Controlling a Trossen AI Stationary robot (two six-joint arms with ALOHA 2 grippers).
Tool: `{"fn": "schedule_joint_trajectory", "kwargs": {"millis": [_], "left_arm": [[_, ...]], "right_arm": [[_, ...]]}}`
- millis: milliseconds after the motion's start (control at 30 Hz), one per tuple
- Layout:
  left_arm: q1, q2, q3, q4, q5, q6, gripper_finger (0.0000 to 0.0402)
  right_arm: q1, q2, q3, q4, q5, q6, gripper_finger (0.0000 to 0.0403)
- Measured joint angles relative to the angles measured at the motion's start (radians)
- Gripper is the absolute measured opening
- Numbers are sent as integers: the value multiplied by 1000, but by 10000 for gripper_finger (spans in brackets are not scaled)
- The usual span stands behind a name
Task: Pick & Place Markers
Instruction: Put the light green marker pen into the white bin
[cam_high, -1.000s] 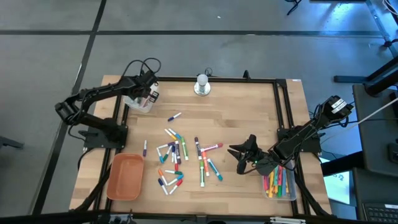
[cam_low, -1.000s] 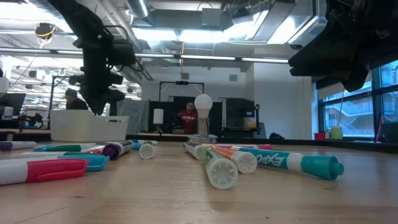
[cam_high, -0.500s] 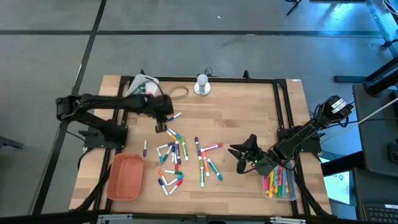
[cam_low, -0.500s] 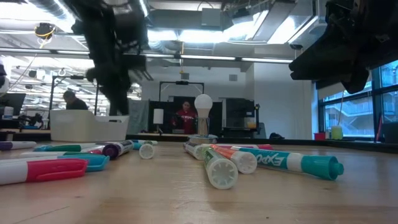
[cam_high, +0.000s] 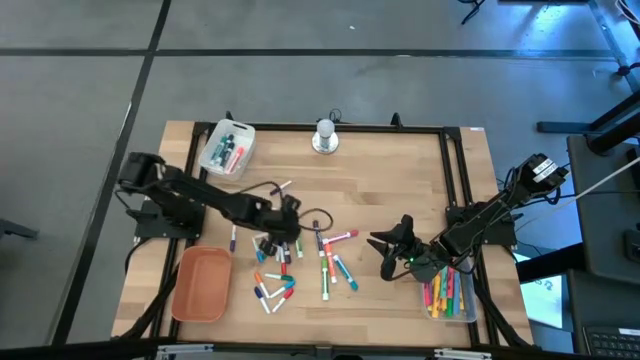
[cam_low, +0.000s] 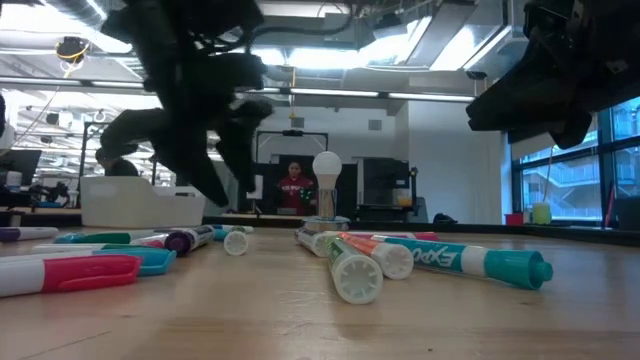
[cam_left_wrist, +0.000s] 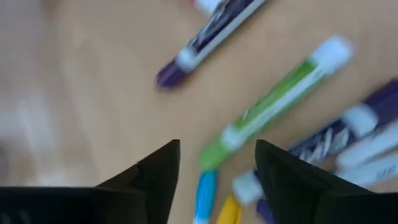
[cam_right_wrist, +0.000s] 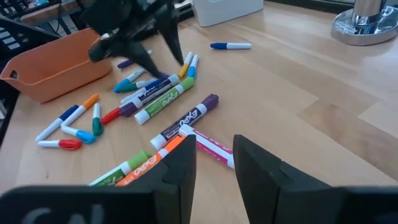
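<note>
Wooden desk (cam_high: 400, 180) carries the loose markers (cam_high: 280, 250), scattered across its middle; others lie in the white tray (cam_high: 226, 148) and the clear tray (cam_high: 448, 295). Left tool (cam_high: 290, 225) hovers over the pile, fingers spread and empty, a green marker (cam_left_wrist: 273, 102) just ahead of them. Step in hand, by judgement: approach for a pick. Next move calls for descent astride one marker, then closure. Right tool (cam_high: 385, 250) waits near the clear tray, fingers part-spread, empty.
</note>
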Motion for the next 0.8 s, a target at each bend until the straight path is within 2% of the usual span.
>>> {"fn": "schedule_joint_trajectory", "kwargs": {"millis": [233,433,600,800], "left_arm": [[-7,158,128,-23,145,74,220],[32,248,155,-53,170,77,206],[67,269,154,-58,211,50,170],[84,257,149,17,212,43,94]], "right_arm": [[0,0,0,0,-7,21,107],[0,0,0,-8,-27,17,107],[0,0,0,-8,-29,18,107],[0,0,0,-8,-27,19,106]]}}
